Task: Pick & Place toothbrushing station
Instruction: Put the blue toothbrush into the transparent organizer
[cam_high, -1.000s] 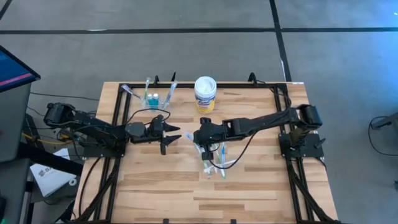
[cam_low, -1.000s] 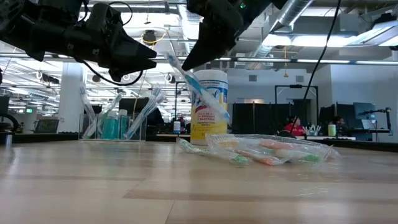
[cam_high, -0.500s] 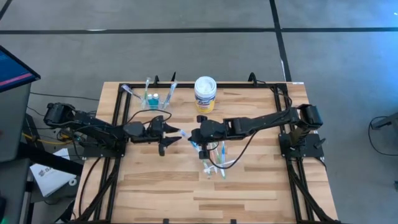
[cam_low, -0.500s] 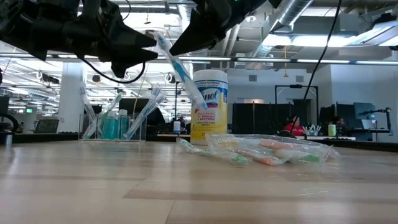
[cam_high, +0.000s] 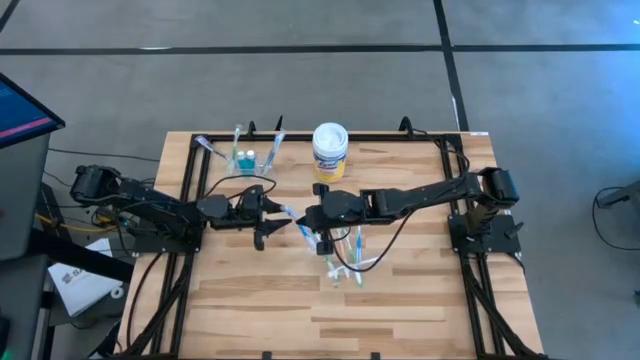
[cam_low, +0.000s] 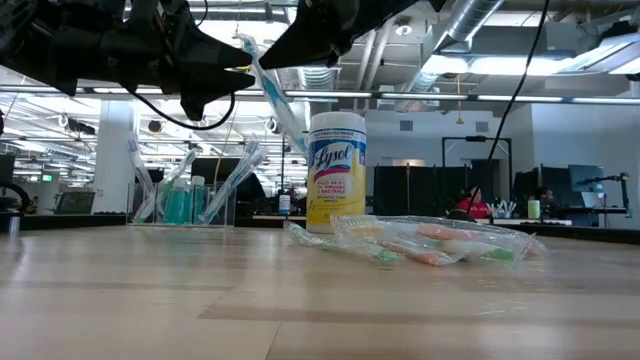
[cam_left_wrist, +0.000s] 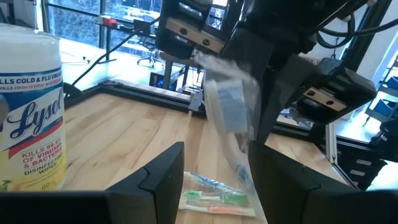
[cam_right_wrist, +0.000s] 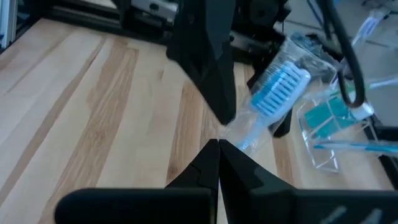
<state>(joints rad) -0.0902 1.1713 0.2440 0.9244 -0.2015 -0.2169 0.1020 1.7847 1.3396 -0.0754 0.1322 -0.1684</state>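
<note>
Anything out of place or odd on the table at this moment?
Loose wrapped toothbrushes lie in a crinkled heap mid-table, apart from the clear cup at the back. One wrapped toothbrush hangs tilted in the right end effector, between both arms.

The table (cam_high: 400, 310) was pale wood in lengthwise planks of light and slightly darker tan, edged by a black frame (cam_high: 185, 180). Behind the table's middle stood a round tub (cam_low: 336, 170) with a white lid and a yellow label lettered in blue with a red stripe. Left of the tub, a clear cup (cam_high: 245, 158) held teal tubes and white-and-blue toothbrushes. In front of the tub lay a clear wrapper (cam_low: 440, 240) showing green, orange and white. Above the table, left of the tub, the wrapped toothbrush (cam_right_wrist: 277, 93) was white with bright blue bristles. Both arms were black.
</note>
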